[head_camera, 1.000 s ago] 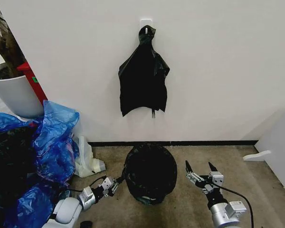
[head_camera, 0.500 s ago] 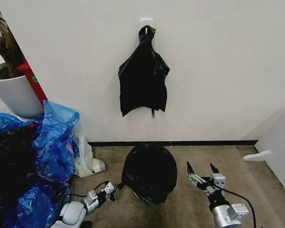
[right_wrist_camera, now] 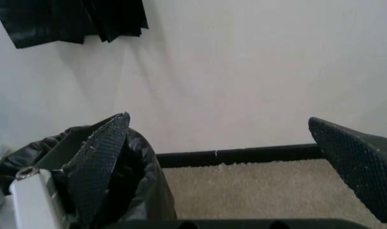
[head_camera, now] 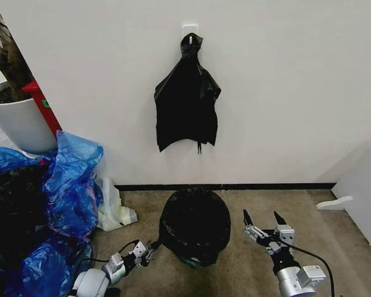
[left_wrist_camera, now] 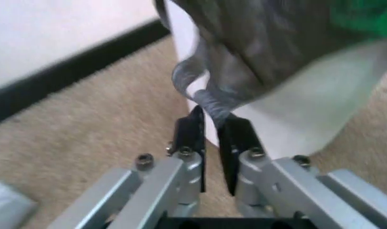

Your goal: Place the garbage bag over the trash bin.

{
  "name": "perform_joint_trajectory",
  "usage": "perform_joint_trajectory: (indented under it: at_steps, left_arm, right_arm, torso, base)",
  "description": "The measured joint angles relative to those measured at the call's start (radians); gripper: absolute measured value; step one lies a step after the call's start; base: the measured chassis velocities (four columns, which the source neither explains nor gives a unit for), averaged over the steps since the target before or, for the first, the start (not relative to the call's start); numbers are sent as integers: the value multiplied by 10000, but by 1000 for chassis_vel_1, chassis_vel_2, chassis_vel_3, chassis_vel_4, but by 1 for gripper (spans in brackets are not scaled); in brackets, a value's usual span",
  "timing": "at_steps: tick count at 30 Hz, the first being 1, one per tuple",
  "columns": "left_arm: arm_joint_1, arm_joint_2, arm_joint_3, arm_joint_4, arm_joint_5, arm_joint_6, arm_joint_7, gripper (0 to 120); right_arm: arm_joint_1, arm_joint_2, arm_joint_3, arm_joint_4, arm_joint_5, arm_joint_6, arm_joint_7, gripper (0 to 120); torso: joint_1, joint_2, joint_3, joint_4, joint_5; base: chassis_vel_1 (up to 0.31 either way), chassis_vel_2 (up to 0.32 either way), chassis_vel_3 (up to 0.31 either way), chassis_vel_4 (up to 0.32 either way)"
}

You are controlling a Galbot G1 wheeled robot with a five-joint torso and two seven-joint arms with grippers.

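The glossy black garbage bag (head_camera: 195,224) is draped over the trash bin on the carpet below the wall, covering it almost entirely. My left gripper (head_camera: 149,247) is low at the bag's left side, starting to open and let go of a fold of the garbage bag (left_wrist_camera: 214,107). Right behind that fold stands the bin's cream-white side (left_wrist_camera: 295,124). My right gripper (head_camera: 261,220) hovers open to the right of the bin, apart from it. Between its wide-spread fingertips (right_wrist_camera: 101,157) there is nothing, and the bagged bin (right_wrist_camera: 146,186) shows beside one finger.
A bunch of black bags (head_camera: 187,102) hangs from a wall hook above the bin. Blue plastic bags (head_camera: 65,185) and a big white plant pot (head_camera: 21,120) crowd the left. A white cabinet (head_camera: 365,185) stands at the right. Bare carpet (head_camera: 247,266) lies around the bin.
My left arm has drawn back and lower and its gripper is now opening to release the bag's edge. The right gripper has risen slightly and stays open.
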Motion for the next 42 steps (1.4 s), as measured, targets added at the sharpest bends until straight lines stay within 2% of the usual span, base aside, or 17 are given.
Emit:
perform_joint_trajectory:
  at_steps: [5,6,9,12,13,15,18,19,21,22,24,26,28,30,32,35,42]
  left_arm:
    - [340,143,-241,-119,-1282,-557,223,39]
    - [340,143,-241,-119,-1282,-557,223,39]
    - [470,143,-352,58,-1722,-644,563,51]
    - [977,164,-654,-158,-2987,-639,792,66]
    - [977,164,-654,-158,-2987,-639,792,66]
    - [1385,176,-1077,-645,-3760,-524,591,72]
    - [2542,55,-2145,-2242,-4845,-422,-409,87]
    - [2542,55,-2145,-2242,-4845,-422,-409,87]
    - [3169,-103,-2434,-3298,-5277,-402,-1228,94]
    - [3629,-258,-2579,-4112,-5478,-383,-1901,98]
    - [4230,-565,-2766,-5408,-5559,-354,-2800,100]
    - [4979,-1095,-2913,-6840,-5191,-336,-4225,100]
    - [5158,-1199,-2930,-7144,-5056,-331,-4467,100]
    - [6045,-1561,-2934,-7995,-4387,-494,-5112,100]
    - [6902,-1686,-2748,-8401,-3971,-734,-5526,100]
    - [7468,-1833,-2555,-8729,-3751,-833,-5880,100]
    - [7673,-1917,-2444,-9025,-3410,-731,-6093,100]
  right_arm:
    - [-115,33,105,65,-17,120,-85,100]
    - [-115,33,105,65,-17,120,-85,100]
    - [-178,73,114,113,-32,166,-112,100]
    - [-290,221,190,107,-412,471,-337,100]
    - [-290,221,190,107,-412,471,-337,100]
    - [-340,334,276,85,-632,632,-484,100]
    - [-515,631,484,150,-1041,868,-770,100]
    - [-515,631,484,150,-1041,868,-770,100]
    - [-618,839,545,220,-1321,1020,-849,100]
    - [-680,1009,567,235,-1563,1146,-887,100]
    - [-784,1332,582,257,-1955,1349,-944,100]
    - [-1007,1867,556,271,-2458,1676,-990,100]
    - [-1073,2001,555,265,-2552,1779,-1010,100]
    - [-1404,2446,503,178,-2698,2153,-1062,100]
    - [-1683,2583,433,155,-2660,2529,-1051,100]
    - [-2028,2559,388,150,-2501,2969,-999,100]
    - [-2346,2511,533,177,-2053,3591,-1047,100]
  torso:
    - [0,0,0,-1,0]
    - [0,0,0,-1,0]
    - [0,0,0,1,-3]
    - [0,0,0,0,-7]
    - [0,0,0,0,-7]
    - [0,0,0,-1,-6]
    - [0,0,0,4,-2]
    - [0,0,0,4,-2]
    - [-1,0,-1,4,-4]
    - [0,0,-1,1,-2]
    - [0,1,-1,1,-1]
    - [0,0,0,4,-1]
    - [0,0,-1,0,-4]
    - [0,1,-1,-3,1]
    - [-1,1,-1,5,-1]
    - [-1,1,-2,1,0]
    - [0,1,0,0,0]
  base:
    - [0,0,0,0]
    - [0,0,0,0]
    - [0,0,0,0]
    - [0,0,0,0]
    - [0,0,0,0]
    - [0,0,0,0]
    - [0,0,0,0]
    - [0,0,0,0]
    - [0,0,0,0]
    - [0,0,0,0]
    - [0,0,0,0]
    - [0,0,0,0]
    - [0,0,0,0]
    - [0,0,0,0]
    - [0,0,0,0]
    - [0,0,0,0]
    - [0,0,0,0]
